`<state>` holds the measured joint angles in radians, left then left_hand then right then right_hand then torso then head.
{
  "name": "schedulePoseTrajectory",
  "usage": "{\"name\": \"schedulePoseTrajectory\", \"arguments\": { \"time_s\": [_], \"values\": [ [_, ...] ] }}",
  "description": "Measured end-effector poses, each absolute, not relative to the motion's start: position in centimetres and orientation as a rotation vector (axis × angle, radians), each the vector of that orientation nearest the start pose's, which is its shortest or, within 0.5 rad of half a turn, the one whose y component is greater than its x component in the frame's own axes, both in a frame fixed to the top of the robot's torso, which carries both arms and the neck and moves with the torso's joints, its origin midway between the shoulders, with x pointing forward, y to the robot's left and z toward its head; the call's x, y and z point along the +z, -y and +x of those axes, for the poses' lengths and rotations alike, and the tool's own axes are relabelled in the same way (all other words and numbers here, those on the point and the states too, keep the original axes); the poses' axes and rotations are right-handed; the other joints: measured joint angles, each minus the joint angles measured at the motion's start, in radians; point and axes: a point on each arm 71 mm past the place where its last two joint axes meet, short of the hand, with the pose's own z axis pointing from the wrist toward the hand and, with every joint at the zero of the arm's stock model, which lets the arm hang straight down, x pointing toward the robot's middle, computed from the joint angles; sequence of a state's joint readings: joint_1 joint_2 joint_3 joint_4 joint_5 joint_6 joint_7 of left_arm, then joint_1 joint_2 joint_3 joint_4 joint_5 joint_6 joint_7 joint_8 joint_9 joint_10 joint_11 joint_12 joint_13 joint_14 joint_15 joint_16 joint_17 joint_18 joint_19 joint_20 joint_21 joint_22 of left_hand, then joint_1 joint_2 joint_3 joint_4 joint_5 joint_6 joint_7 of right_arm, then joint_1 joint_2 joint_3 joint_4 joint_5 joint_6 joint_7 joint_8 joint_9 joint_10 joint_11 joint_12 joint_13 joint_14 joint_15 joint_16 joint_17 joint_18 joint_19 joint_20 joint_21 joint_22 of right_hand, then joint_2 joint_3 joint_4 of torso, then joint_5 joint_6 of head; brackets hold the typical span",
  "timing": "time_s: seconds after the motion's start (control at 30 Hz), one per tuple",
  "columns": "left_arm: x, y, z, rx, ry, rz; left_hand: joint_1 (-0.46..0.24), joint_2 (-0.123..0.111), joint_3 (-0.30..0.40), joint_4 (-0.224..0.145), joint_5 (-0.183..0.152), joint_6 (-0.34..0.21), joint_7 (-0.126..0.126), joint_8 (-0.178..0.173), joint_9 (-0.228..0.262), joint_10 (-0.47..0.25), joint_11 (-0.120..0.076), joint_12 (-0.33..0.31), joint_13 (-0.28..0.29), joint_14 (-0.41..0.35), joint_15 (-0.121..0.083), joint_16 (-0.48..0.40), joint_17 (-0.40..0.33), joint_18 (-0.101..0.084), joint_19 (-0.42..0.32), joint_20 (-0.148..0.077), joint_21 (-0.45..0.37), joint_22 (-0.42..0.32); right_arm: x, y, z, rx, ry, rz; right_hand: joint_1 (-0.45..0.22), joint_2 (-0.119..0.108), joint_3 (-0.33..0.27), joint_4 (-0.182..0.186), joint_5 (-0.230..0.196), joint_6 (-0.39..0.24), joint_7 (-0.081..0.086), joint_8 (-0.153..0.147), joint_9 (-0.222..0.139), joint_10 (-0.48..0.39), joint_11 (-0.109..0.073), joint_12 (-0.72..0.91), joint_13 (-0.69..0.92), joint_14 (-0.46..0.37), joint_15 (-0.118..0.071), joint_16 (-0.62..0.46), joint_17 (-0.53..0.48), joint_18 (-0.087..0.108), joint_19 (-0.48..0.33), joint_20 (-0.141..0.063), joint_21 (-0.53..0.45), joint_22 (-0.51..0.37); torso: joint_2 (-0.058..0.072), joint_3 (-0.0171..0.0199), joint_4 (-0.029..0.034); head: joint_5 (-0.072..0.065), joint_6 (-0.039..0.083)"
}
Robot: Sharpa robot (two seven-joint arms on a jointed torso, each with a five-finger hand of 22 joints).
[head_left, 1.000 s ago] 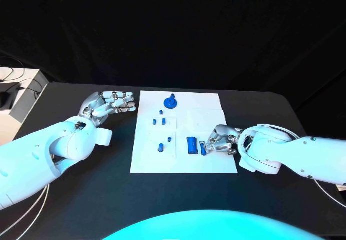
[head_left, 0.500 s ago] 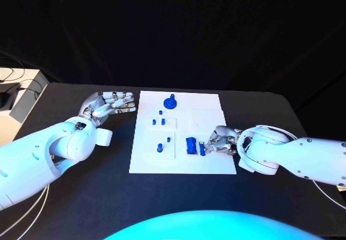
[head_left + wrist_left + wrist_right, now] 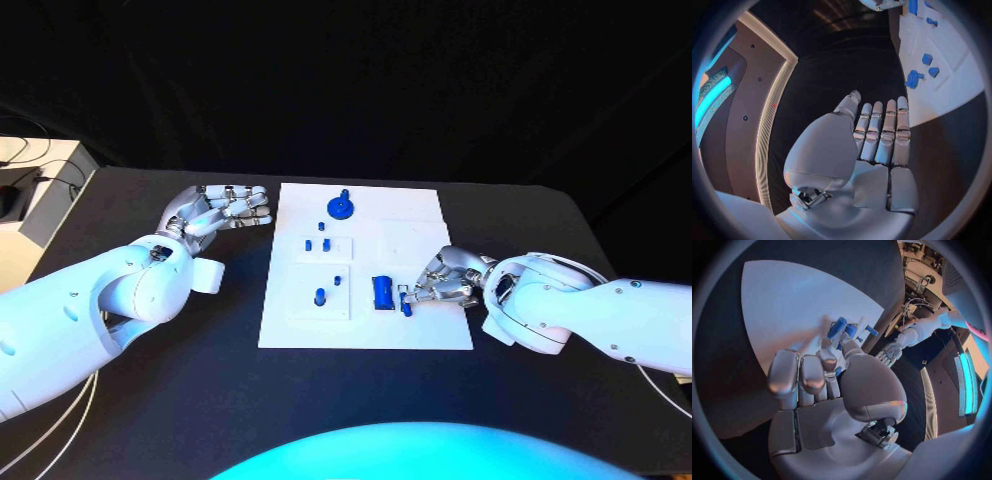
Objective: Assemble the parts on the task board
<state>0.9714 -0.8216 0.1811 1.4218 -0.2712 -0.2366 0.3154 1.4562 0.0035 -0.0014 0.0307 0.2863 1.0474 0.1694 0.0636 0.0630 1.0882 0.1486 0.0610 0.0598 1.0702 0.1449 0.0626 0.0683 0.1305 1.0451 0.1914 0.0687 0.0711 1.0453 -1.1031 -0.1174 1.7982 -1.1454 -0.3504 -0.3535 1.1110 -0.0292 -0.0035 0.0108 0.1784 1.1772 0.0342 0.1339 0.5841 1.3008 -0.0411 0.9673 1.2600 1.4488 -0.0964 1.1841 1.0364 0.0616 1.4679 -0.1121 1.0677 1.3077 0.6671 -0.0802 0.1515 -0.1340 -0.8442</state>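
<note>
Black cloth hangs behind a black desk, and the white task board lies at its middle with small blue parts on it. A round blue part stands at the far edge, two short pegs sit left of centre, another peg lies nearer, and a blue block lies right of centre.

Biggest risk, as I judge it: the small blue piece at the right robot hand's fingertips sits just beside the block, so a slightly off pinch could let it slip or tip, or nudge the block out of place on the smooth board.

That right robot hand rests over the board's near right side, fingers curled in; the right wrist view shows a blue piece between its fingertips, so it looks pinched rather than merely touched. Its partner, the left robot hand, hovers over the desk just left of the board's far corner, fingers loosely apart, holding nothing.
</note>
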Motion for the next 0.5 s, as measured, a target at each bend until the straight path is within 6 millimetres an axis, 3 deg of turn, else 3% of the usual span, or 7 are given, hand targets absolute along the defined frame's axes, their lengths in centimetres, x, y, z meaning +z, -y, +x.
{"name": "schedulePoseTrajectory", "arguments": {
  "time_s": [0.07, 0.2, 0.33, 0.5],
  "values": [
    [-22.01, -22.87, 49.07, -1.476, -1.483, -1.036, 0.0, 0.0, 0.0, 0.0, 0.0, 0.0, 0.0, 0.0, 0.0, 0.0, 0.0, 0.0, 0.0, 0.0, 0.0, 0.0, 0.0, 0.0, 0.0, 0.0, 0.0, 0.0, -26.32, 26.15, 38.32, 0.564, -2.052, 0.385, 0.017, -0.017, -0.012, 0.003, -0.04, 0.007, -0.004, 0.021, 0.019, 0.0, 0.0, 0.005, 0.002, 0.0, 0.0, 0.0, 0.001, 0.0, 0.0, 0.0, 0.0, 0.0, 0.0, 0.0002, 0.0, -0.001, 0.0],
    [-22.02, -22.89, 49.07, -1.476, -1.484, -1.036, 0.0, 0.0, 0.0, 0.0, 0.0, 0.0, 0.0, 0.0, 0.0, 0.0, 0.0, 0.0, 0.0, 0.0, 0.0, 0.0, 0.0, 0.0, 0.0, 0.0, 0.0, 0.0, -26.25, 26.11, 38.16, 0.59, -2.057, 0.383, 0.049, -0.063, 0.015, 0.064, -0.092, -0.014, -0.014, 0.09, 0.09, 0.002, -0.002, 0.005, 0.002, 0.004, -0.004, 0.002, 0.006, 0.0, 0.0, 0.0, 0.007, 0.0, 0.0, 0.0004, -0.0001, -0.002, 0.001],
    [-22.06, -22.9, 49.05, -1.475, -1.486, -1.037, 0.0, 0.0, 0.0, 0.0, 0.0, 0.0, 0.0, 0.0, 0.0, 0.0, 0.0, 0.0, 0.0, 0.0, 0.0, 0.0, 0.0, 0.0, 0.0, 0.0, 0.0, 0.0, -26.25, 26.07, 38.02, 0.603, -2.07, 0.373, 0.054, -0.067, 0.017, 0.074, -0.096, -0.021, -0.015, 0.122, 0.117, 0.004, -0.004, 0.005, 0.002, 0.004, -0.004, 0.004, 0.011, 0.0, 0.0, 0.0, 0.013, 0.0, 0.0, 0.0003, 0.0, -0.002, 0.002],
    [-22.1, -22.94, 49.02, -1.474, -1.488, -1.038, 0.0, 0.0, 0.0, 0.0, 0.0, 0.0, 0.0, 0.0, 0.0, 0.0, 0.0, 0.0, 0.0, 0.0, 0.0, 0.0, 0.0, 0.0, 0.0, 0.0, 0.0, 0.0, -26.31, 26.04, 37.94, 0.603, -2.082, 0.359, 0.062, -0.059, 0.01, 0.056, -0.097, -0.027, -0.02, 0.135, 0.128, 0.007, -0.007, 0.009, 0.002, 0.004, -0.004, 0.008, 0.015, 0.0, 0.0, 0.0, 0.018, 0.0, 0.0, 0.0, 0.0002, -0.003, 0.003]
  ]
}}
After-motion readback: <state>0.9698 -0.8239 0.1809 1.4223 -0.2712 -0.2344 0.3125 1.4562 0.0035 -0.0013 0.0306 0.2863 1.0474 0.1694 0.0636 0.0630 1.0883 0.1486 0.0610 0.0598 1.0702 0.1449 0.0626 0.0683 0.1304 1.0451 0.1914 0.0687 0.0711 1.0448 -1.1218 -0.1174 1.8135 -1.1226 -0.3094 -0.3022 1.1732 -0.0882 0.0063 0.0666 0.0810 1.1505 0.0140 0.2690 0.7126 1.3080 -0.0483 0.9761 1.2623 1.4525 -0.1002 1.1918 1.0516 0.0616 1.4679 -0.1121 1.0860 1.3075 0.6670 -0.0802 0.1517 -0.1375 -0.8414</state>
